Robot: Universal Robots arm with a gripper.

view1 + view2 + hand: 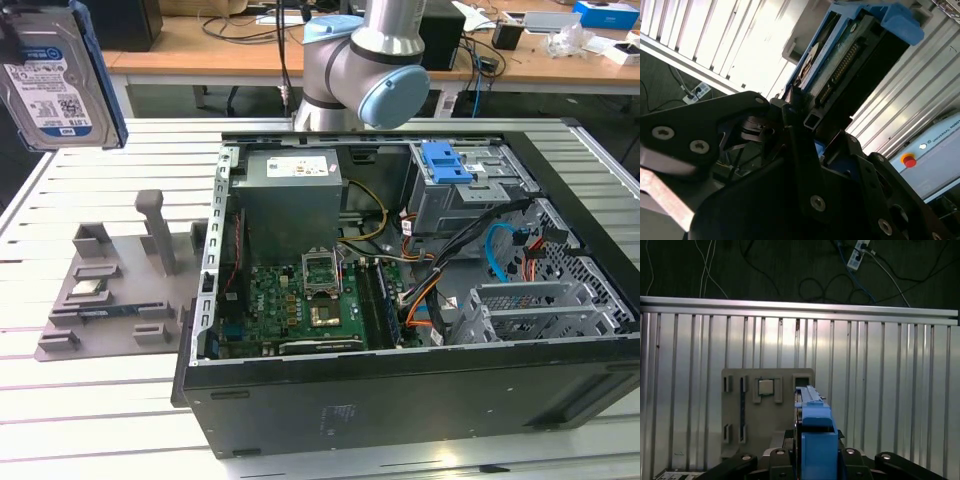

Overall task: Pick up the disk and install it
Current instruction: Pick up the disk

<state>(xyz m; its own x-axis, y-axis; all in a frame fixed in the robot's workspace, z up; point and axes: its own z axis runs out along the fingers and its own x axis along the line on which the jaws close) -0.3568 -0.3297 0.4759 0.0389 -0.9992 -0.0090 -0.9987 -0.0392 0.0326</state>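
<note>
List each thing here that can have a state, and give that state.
the disk: held in the air, not installed.
gripper: shut on the disk.
computer case: lying on its side, open, insides exposed.
grey holder: flat on the table, small parts seated in it.

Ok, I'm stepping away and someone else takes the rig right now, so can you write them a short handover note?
Gripper: shut on the disk, gripping it by its blue-framed edge.
Disk: held in the air at the exterior view's left, over the grey parts tray on the table, outside the open computer case.
Done: the pick-up.
Left: the install. The disk is not in the case; the drive bay with the blue bracket sits toward the exterior view's right.
</note>
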